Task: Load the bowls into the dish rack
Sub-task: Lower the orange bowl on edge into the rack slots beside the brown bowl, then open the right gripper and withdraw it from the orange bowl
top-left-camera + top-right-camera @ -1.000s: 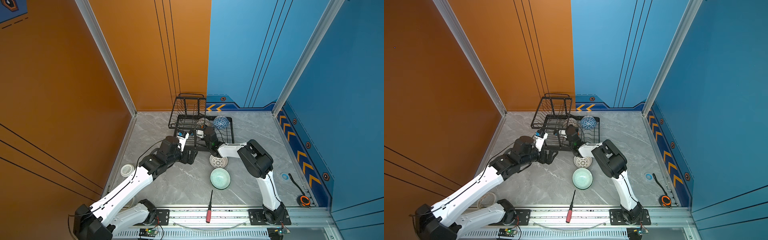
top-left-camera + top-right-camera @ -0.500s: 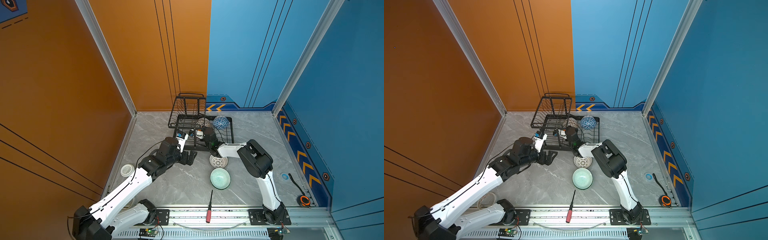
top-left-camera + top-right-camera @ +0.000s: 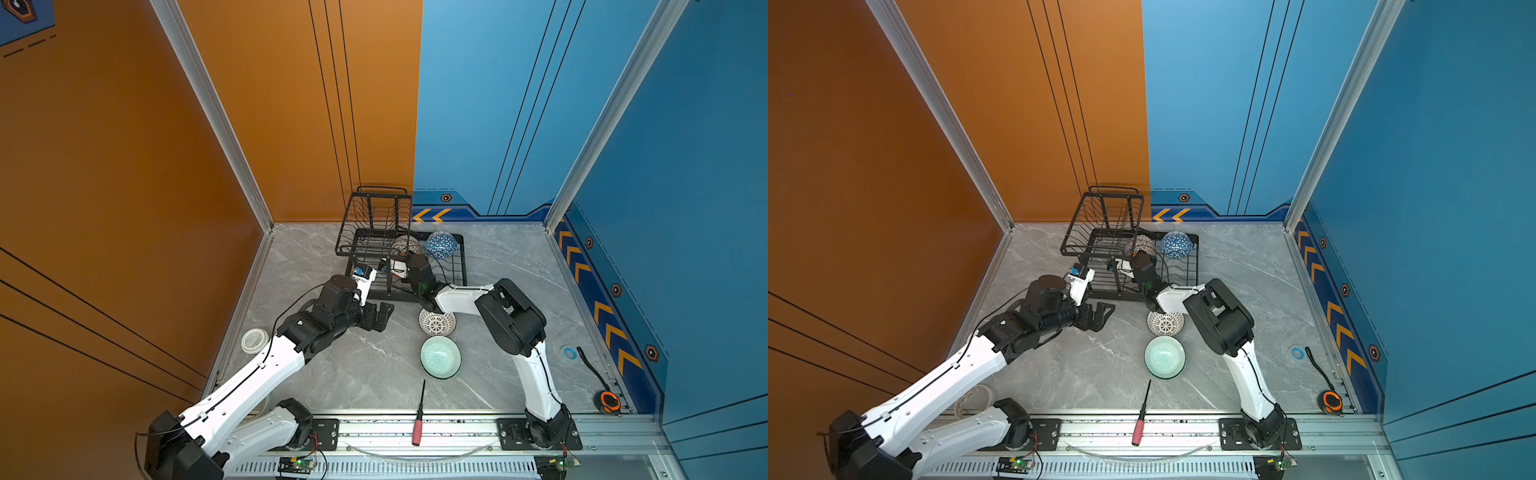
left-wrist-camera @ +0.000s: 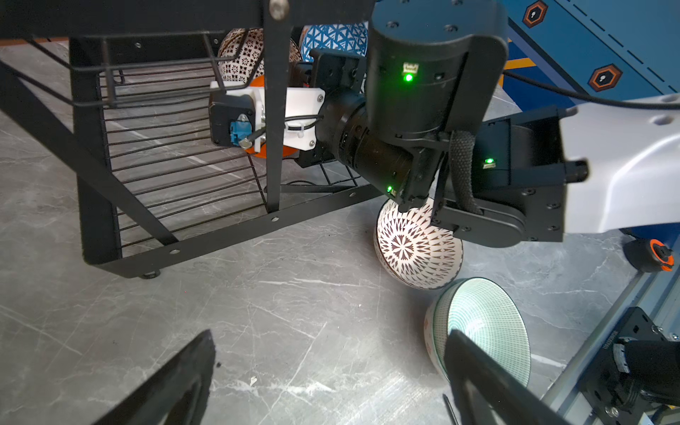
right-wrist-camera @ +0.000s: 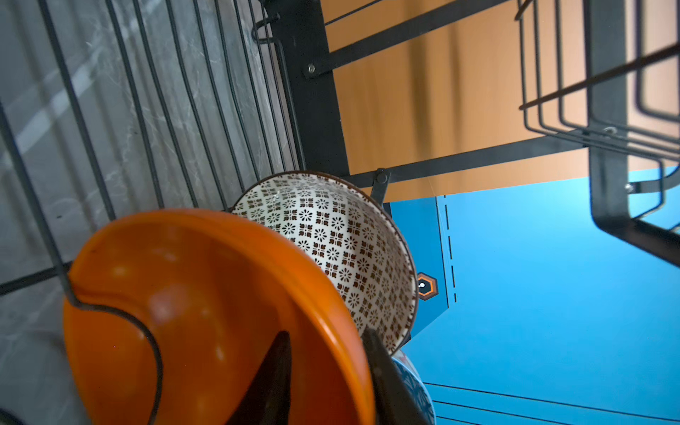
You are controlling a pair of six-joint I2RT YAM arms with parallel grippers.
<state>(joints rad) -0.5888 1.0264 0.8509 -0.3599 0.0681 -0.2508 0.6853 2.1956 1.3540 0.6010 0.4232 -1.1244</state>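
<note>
Nothing much has shifted over the last second: both arms and every bowl sit where they were. On the bench [image 3: 374, 374] the dish rack [image 3: 363, 250] stands toward the back wall, and my right arm reaches into its lower tray. My right end effector [image 5: 326, 331] straddles the rim of the orange bowl [image 5: 206, 294], one finger inside and one outside; I cannot tell whether they are pinching it or have gone slack. My left end effector [image 4: 329, 338] hangs spread and empty over the bench, just in front of the rack.

The step, I judge, is letting the orange bowl go. I should open only once it leans settled on the wires, then withdraw straight back, clear of the raised basket. The bowl is plain glossy orange and stands on edge with a wire crossing it, against a cream patterned bowl [image 5: 331, 235]. A blue triangle bowl [image 3: 440, 244] stands just beside that one. A white lattice bowl [image 3: 436, 322] and a mint bowl [image 3: 440, 356] wait on the bench.
</note>
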